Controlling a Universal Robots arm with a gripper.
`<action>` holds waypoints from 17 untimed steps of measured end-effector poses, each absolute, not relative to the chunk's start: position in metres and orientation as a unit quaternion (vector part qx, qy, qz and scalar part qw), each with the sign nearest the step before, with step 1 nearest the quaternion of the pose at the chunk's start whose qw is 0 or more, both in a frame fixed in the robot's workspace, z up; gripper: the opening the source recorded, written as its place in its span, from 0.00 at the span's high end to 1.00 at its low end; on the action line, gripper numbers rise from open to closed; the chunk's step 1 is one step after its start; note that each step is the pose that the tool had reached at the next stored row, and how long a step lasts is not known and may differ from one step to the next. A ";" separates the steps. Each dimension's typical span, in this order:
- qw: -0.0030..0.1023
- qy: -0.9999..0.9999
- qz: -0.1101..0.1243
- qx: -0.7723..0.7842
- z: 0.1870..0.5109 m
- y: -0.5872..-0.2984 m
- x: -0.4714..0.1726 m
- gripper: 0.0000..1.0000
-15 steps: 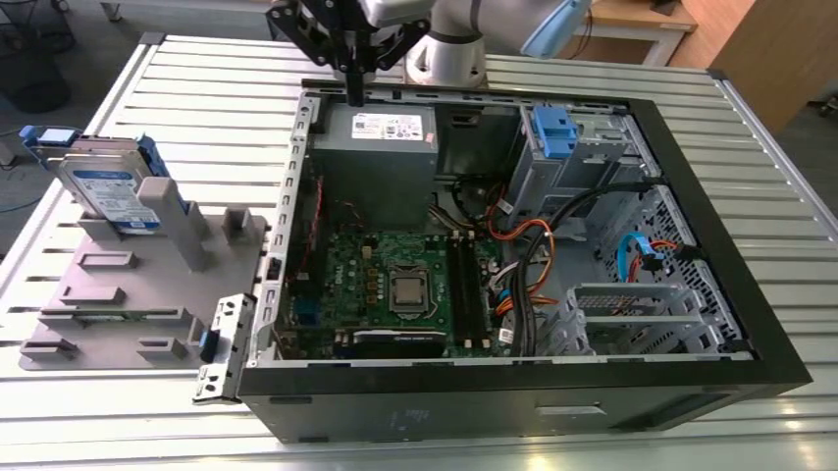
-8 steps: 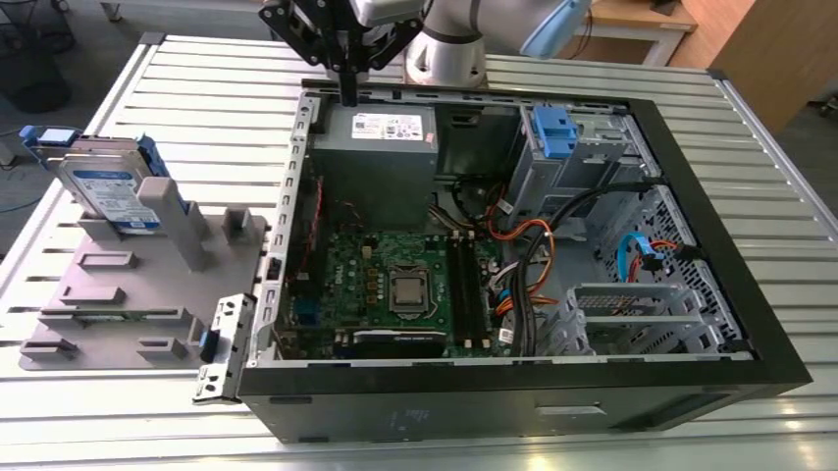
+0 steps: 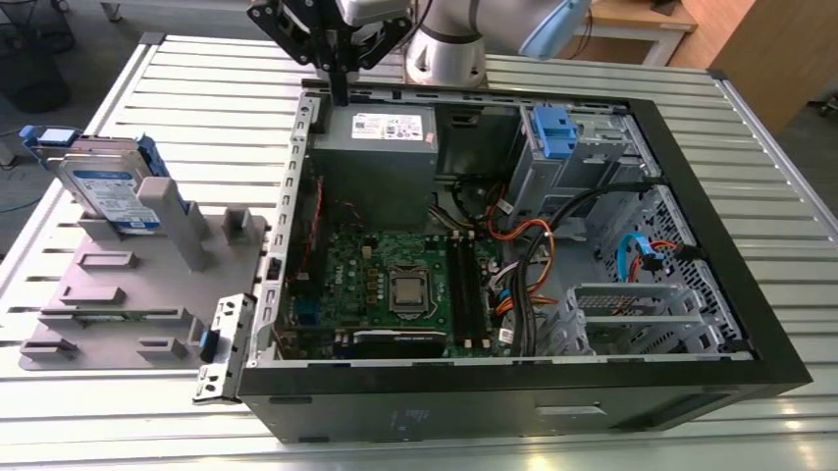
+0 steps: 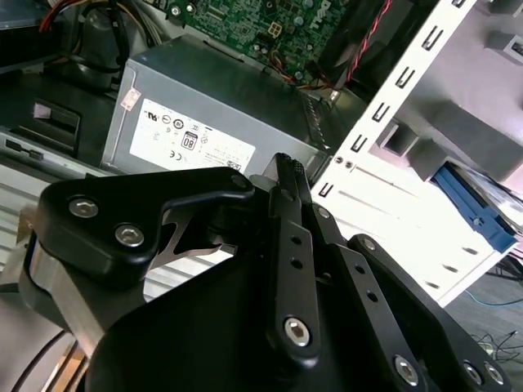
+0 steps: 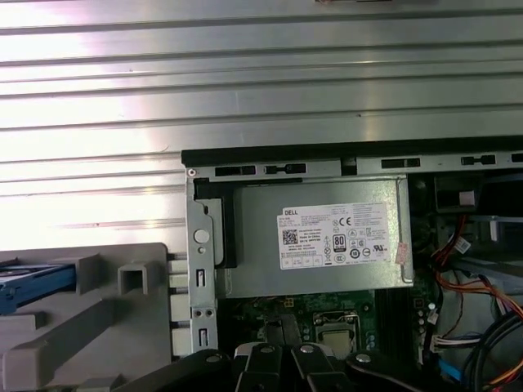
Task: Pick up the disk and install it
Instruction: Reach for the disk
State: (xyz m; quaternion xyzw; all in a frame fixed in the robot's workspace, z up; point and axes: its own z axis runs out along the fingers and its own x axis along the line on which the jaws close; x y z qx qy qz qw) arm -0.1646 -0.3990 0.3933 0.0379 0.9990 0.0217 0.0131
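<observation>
Hangs the gripper point(image 3: 341, 93) over the power supply point(image 3: 380, 132) at the twelve o'clock rim of the case point(image 3: 524, 392), claw seemingly pinched together on nothing. Finds the disk point(image 3: 108, 186) at nine o'clock, propped on edge in the grey holder point(image 3: 118, 294), a pose suiting a grasp from above.

The disk point(image 3: 108, 188) is silver-grey with a white-and-blue label and blue rails. The gripper point(image 3: 338, 88) is black, the motherboard point(image 3: 392, 280) green, the power supply point(image 3: 380, 152) grey, the table point(image 3: 131, 432) ribbed silver-white.
</observation>
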 end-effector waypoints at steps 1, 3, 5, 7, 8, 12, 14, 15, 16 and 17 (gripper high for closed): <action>0.013 0.999 0.022 0.038 0.393 -0.399 -0.166 0.89; 0.013 0.999 0.022 0.038 0.393 -0.399 -0.168 0.89; 0.013 0.999 0.022 0.038 0.393 -0.399 -0.170 0.89; 0.013 0.999 0.022 0.038 0.393 -0.399 -0.173 0.89; 0.013 0.999 0.022 0.038 0.393 -0.399 -0.174 0.89; 0.013 0.999 0.022 0.038 0.393 -0.399 -0.179 0.89; 0.013 0.999 0.022 0.038 0.393 -0.399 -0.181 0.89; 0.013 0.999 0.022 0.038 0.393 -0.399 -0.182 0.89; 0.013 0.999 0.022 0.038 0.393 -0.399 -0.183 0.89; 0.013 0.999 0.022 0.038 0.393 -0.399 -0.184 0.89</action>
